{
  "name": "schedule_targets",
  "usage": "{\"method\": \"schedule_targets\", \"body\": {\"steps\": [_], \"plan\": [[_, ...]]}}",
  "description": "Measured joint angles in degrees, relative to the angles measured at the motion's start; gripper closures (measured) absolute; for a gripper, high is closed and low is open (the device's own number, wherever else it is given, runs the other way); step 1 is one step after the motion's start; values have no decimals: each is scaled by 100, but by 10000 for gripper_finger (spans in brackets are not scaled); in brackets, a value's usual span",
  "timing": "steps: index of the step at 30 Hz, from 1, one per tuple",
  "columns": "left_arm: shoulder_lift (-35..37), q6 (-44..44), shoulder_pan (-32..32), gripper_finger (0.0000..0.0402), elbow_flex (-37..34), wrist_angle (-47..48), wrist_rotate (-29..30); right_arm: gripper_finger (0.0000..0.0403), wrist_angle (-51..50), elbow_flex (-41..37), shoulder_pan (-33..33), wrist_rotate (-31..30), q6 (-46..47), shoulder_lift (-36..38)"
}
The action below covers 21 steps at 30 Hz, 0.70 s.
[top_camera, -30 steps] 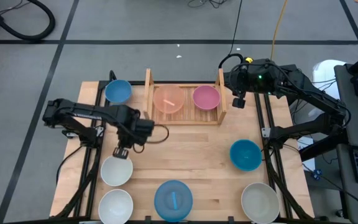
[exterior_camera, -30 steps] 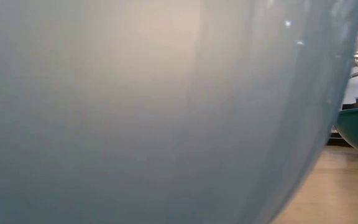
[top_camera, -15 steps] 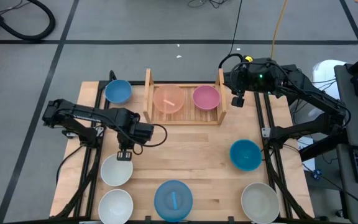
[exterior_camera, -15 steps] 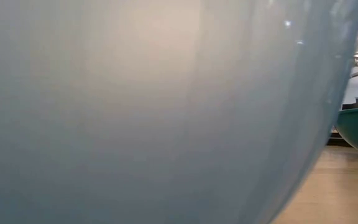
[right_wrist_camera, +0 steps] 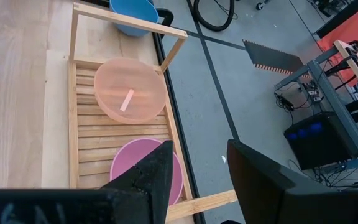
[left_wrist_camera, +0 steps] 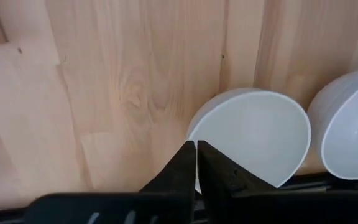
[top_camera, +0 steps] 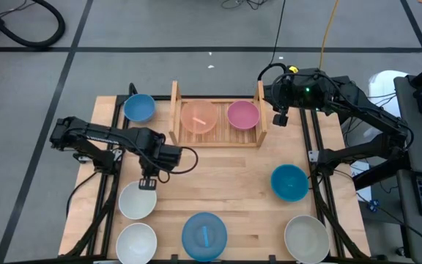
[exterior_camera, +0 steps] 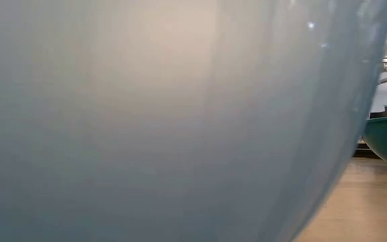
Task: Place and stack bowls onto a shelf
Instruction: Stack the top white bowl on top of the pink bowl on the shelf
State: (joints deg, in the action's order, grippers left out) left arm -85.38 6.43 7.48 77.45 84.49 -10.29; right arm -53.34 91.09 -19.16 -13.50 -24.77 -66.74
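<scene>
High view: my left hand [top_camera: 147,182] sits nearly shut, fingers empty above the rim of a white bowl [top_camera: 137,202] at about 8 o'clock on the tabletop [top_camera: 226,176]. My right hand [top_camera: 280,117] waits open and empty at 1 o'clock beside the shelf [top_camera: 217,138]. I count eight bowls: peach [top_camera: 198,116] and pink [top_camera: 243,114] on the shelf, six loose: two blue, two white, one teal, one beige.
</scene>
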Motion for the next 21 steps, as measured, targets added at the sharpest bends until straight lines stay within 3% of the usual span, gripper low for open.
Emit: {"method": "schedule_targets", "body": {"steps": [5,14,21], "plan": [[0,-8,90,363,-168,-223,1,259,0,-2,0,0,0,0],[-4,-633,573,353,-1410,-216,-176,259,62,-1,0,0,0,0],[-4,-657,862,353,-1865,-701,-176,259,219,-1,0,1,-11,0]]}}
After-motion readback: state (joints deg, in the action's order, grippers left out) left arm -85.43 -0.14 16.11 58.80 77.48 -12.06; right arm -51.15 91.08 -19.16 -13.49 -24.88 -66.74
